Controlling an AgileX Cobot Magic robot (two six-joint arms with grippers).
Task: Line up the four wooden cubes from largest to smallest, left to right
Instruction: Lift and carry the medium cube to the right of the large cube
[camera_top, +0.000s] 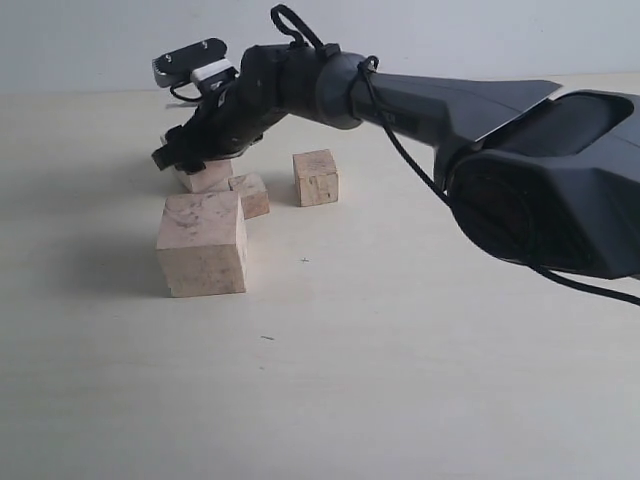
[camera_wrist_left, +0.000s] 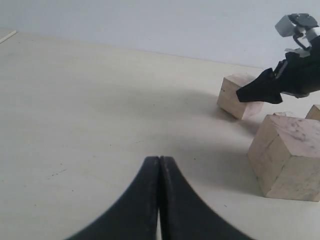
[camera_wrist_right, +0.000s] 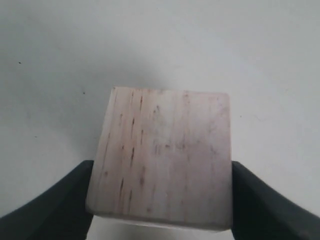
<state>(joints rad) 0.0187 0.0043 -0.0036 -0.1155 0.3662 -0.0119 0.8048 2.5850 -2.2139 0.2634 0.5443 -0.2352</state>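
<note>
Pale wooden tabletop (camera_top: 400, 400) meets a plain whitish wall (camera_top: 100, 40).

No text, label, brand, number or sign can be read anywhere.

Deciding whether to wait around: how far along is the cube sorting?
No row yet: the largest cube, a small cube and another cube sit clustered. The right hand is clamped on the fourth cube. Placing all four, largest to smallest, remains.

left pincer (camera_wrist_left: 159, 200) — jaws together | right pincer (camera_wrist_left: 254, 93) — at cube (camera_wrist_left: 231, 98)
</note>
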